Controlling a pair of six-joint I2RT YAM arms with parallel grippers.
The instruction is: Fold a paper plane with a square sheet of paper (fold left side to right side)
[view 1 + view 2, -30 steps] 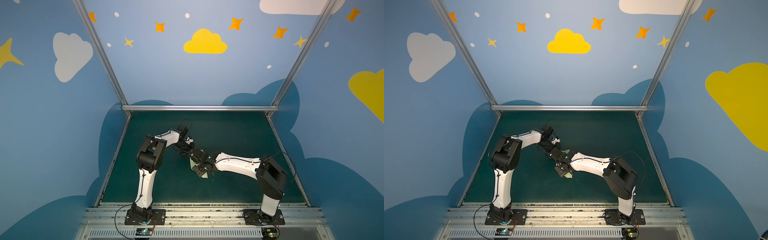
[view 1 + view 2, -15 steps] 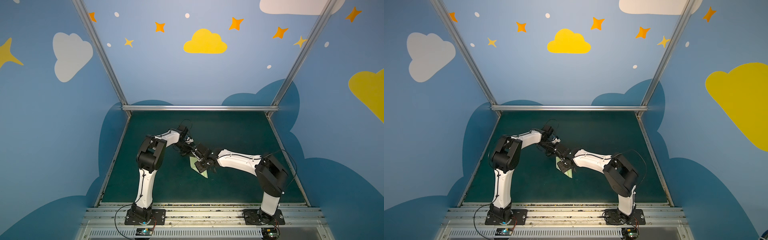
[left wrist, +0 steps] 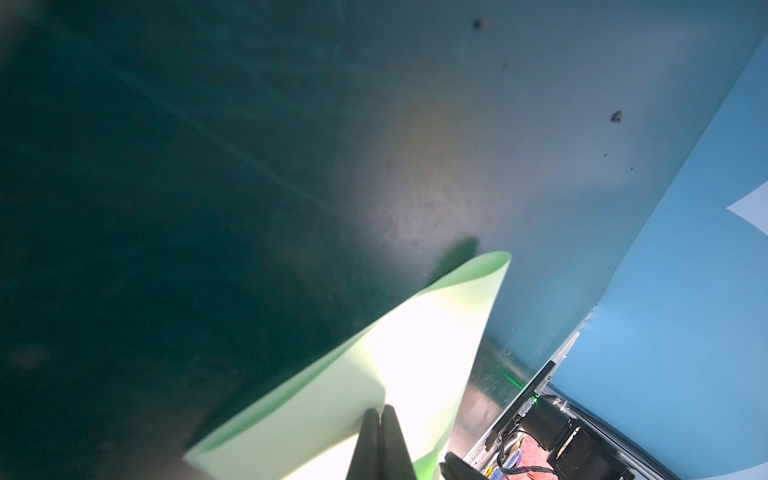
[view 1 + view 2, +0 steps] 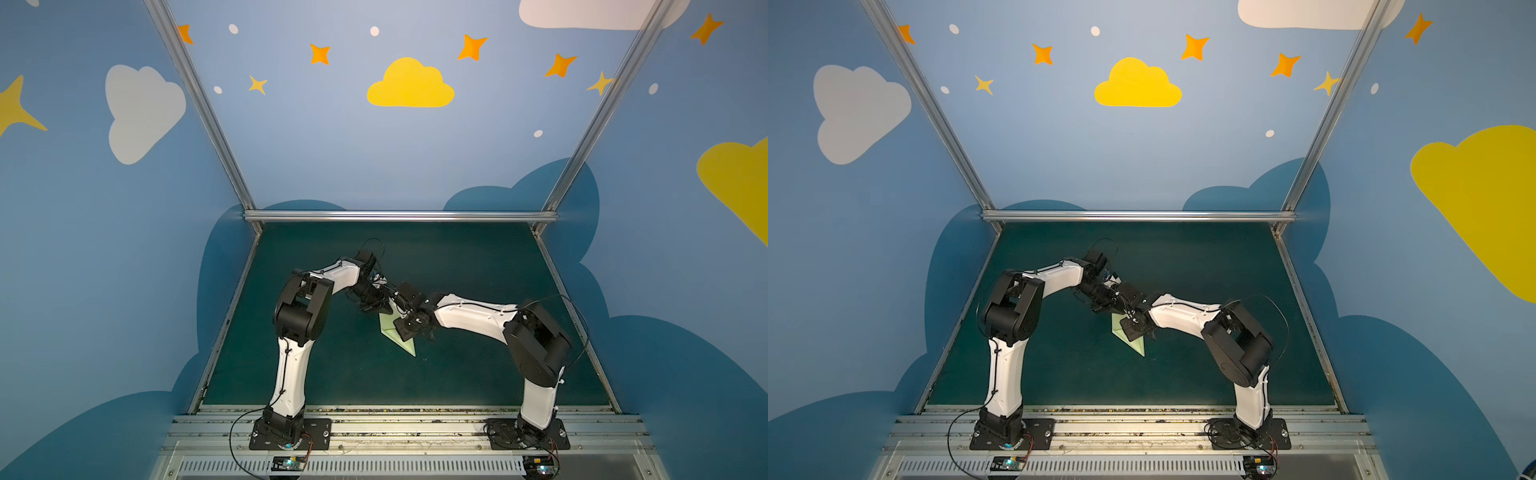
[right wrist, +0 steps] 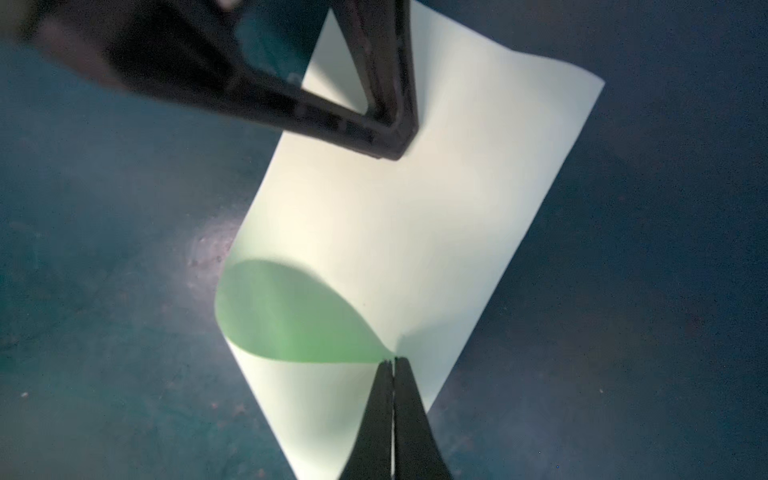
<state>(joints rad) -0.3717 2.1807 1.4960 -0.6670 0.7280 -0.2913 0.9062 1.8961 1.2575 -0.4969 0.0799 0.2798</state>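
Note:
The pale-green square sheet of paper [image 4: 390, 334] [image 4: 1122, 330] lies doubled over on the dark green mat, one corner pointing toward the front. In the right wrist view the paper [image 5: 415, 228] has a loose rounded bend with its upper layer bulging. My right gripper [image 5: 392, 360] [image 4: 402, 328] is shut, tips pressing down on the upper layer where the bulge ends. The left gripper [image 3: 380, 410] [image 4: 384, 306] is also shut, its tips on the paper [image 3: 374, 353] at the far end. It also shows in the right wrist view, left gripper [image 5: 397, 151]. Both wrists hide the paper's middle in both top views.
The green mat [image 4: 457, 270] is bounded by an aluminium back rail [image 4: 399, 215] and slanted side posts against blue painted walls. Both arm bases stand on the front metal rail [image 4: 395, 419]. The two wrists nearly touch at mid-mat.
My right gripper has slid along the paper away from the front, toward the left gripper, uncovering the paper's near pointed corner. The left arm has stayed put.

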